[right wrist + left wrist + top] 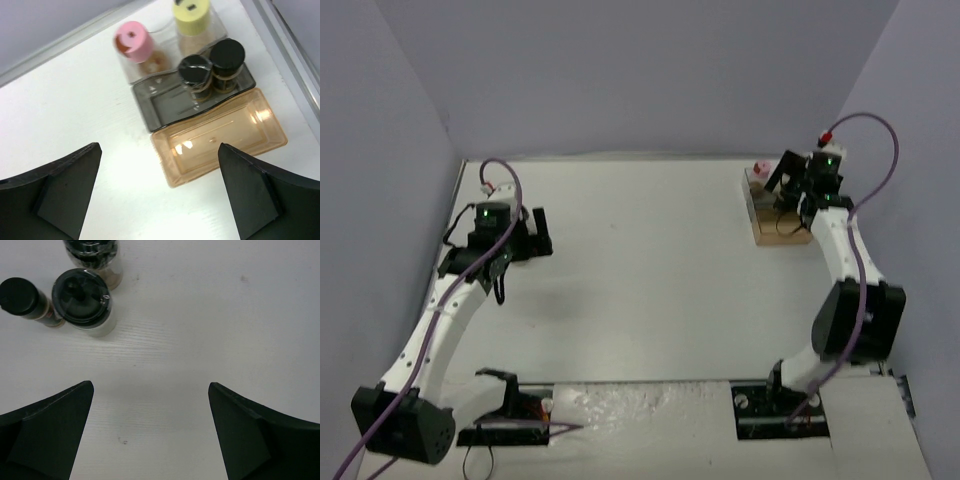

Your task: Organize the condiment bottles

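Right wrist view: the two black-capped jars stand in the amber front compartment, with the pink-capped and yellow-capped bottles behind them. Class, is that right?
No. The right wrist view shows the black-capped jars in the grey middle compartment, not the amber front one; the pink-capped bottle and yellow-capped bottle do stand behind.

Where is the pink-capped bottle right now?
Right wrist view, upper left: the pink-capped bottle stands at the far end of the tray, beside the yellow-capped bottle and behind two black-capped bottles. Top view: far right of the table.
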Controlling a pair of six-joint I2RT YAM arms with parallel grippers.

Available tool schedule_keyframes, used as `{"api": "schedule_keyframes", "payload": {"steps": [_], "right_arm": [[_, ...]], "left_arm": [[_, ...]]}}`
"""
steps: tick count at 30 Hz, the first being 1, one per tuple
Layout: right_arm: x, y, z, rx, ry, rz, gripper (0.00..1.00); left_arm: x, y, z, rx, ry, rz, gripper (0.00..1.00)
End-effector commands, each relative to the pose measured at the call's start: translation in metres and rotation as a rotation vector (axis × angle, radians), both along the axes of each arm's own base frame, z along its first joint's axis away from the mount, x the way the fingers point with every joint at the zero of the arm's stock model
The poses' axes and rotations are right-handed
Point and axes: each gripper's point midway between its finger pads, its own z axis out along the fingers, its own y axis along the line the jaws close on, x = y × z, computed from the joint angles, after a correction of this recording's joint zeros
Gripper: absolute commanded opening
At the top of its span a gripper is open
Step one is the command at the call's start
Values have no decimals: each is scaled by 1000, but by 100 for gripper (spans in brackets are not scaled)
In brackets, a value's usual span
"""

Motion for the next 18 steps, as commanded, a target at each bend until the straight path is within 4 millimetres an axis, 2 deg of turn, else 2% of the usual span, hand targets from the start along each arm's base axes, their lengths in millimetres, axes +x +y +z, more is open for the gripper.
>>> {"api": "schedule_keyframes", "payload": {"steps": [1,4,9,13,18], "right_arm": [[-28,47,40,38,-135,159,100],[-44,62,48,45,-181,206,100],[-60,77,44,73,-198,259,100],[-70,81,39,70,-202,280,100],[-75,88,36,68,-205,303,100]], "left_arm": [[16,41,33,-37,-75,225,97],[22,62,54,-47,-108,325,97],[27,104,75,-61,-146,515,95],[32,133,73,-57,-140,650,91],[49,145,51,-79,-61,703,90]]}}
